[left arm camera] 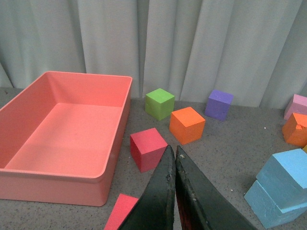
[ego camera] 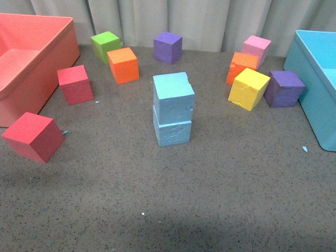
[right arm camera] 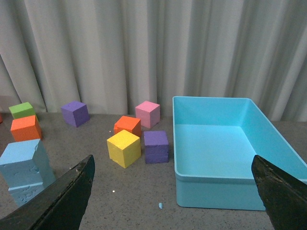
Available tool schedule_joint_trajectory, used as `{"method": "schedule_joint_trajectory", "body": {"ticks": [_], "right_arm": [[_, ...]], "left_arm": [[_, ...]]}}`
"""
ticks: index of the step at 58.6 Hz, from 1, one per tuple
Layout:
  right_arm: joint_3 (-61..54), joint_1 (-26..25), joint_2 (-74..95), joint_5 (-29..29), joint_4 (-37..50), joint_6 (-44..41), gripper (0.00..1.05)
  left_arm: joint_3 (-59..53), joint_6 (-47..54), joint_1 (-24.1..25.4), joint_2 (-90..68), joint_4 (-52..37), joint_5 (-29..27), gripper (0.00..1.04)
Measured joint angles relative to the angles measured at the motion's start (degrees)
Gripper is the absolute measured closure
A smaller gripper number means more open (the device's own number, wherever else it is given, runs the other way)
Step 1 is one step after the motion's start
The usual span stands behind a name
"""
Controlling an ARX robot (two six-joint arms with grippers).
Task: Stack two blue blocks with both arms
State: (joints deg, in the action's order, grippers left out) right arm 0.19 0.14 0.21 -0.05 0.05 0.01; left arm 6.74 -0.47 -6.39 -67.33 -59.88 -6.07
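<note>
Two light sky-blue foam cubes with dented faces (ego camera: 172,108), one on top of the other, mid-table on the speckled grey surface; upper cube twisted slightly off the lower, edges not flush. Stack apparently done, neither arm touching it.

Left gripper (left arm camera: 173,191): black fingers pressed together, nothing between them, held over the table near the red foam cube (left arm camera: 148,148). Right gripper (right arm camera: 172,201): fingers spread wide apart, empty, facing toward the large turquoise plastic bin (right arm camera: 225,160).

Likely risks: a brush from either arm on the way out, enough to tip the top cube, given the soft foam and the skewed seating. Also a chance of slow slide if the dented faces meet unevenly.

Around the stack: orange foam cube (ego camera: 123,65), green foam cube (ego camera: 105,46) and purple foam cube (ego camera: 168,47) behind; second red cube (ego camera: 33,136) to the front left, just beside the coral-pink plastic bin (ego camera: 31,58). To the right, yellow foam cube (ego camera: 248,88) touching another purple cube (ego camera: 283,88), with a second orange cube (ego camera: 240,66) and pink foam cube (ego camera: 256,48) behind. Nothing close against the stack.
</note>
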Motion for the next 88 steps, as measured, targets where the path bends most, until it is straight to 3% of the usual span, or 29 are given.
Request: {"method": "schedule_joint_trajectory", "body": {"ticks": [19, 47, 88], "right_arm": [[0.00, 0.00, 0.00, 0.02, -0.02, 0.00, 0.09], [0.00, 0.00, 0.00, 0.00, -0.02, 0.02, 0.09], [0.00, 0.00, 0.00, 0.00, -0.02, 0.00, 0.09]], "left_arm": [[-4.46, 0.02, 6.05, 15.74, 11.32, 5.64, 1.01], [-5.64, 0.04, 6.23, 38.69, 31.50, 5.95, 1.01], [-5.66, 0.04, 6.25, 55.17, 47.45, 5.95, 1.01]]}}
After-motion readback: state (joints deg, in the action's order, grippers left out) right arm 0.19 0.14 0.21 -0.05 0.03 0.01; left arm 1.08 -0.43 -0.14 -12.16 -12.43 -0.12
